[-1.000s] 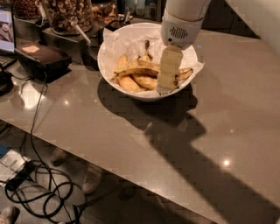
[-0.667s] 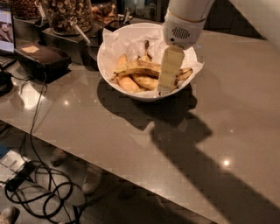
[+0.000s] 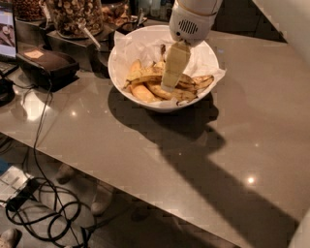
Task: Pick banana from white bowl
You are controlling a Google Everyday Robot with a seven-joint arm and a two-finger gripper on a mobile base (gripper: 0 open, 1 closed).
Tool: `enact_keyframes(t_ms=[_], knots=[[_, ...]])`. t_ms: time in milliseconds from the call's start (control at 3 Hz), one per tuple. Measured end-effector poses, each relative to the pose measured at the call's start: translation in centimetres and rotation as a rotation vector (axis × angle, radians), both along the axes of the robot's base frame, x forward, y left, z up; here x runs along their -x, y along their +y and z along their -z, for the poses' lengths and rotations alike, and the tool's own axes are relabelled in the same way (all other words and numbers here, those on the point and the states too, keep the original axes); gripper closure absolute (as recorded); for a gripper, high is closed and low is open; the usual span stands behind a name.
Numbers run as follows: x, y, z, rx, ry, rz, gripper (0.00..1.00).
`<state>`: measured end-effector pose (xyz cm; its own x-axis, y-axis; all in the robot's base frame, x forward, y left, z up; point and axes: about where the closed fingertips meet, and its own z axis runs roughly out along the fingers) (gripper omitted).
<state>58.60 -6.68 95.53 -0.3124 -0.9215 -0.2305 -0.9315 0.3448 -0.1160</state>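
The white bowl point(image 3: 127, 94) stands on the grey counter at the upper middle, lined with crinkled white paper. Several bananas lie in it. A mostly yellow, curved banana point(image 3: 144, 78) lies at the left of the pile; browner, spotted ones point(image 3: 196, 82) lie to the right. My gripper point(image 3: 168, 83) hangs from the white wrist straight down into the bowl, with its tip at the middle of the banana pile, just right of the yellow banana. It hides part of the pile.
Glass jars of snacks point(image 3: 77, 14) and a black box point(image 3: 46, 65) stand at the back left of the counter point(image 3: 232, 145). A screen point(image 3: 6, 29) is at the far left. Cables point(image 3: 43, 213) lie on the floor below the counter's front edge.
My gripper has moved left and towards the back, from the right side of the banana pile to its middle. The bowl and bananas have not moved.
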Motion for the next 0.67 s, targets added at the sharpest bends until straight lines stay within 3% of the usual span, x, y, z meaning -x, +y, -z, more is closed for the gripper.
enact_keyframes(t_ms=[333, 667], knots=[[-0.72, 1.27, -0.08, 0.0, 0.001, -0.001, 0.27], [-1.44, 2.18, 0.48, 0.022, 0.003, 0.005, 0.24]])
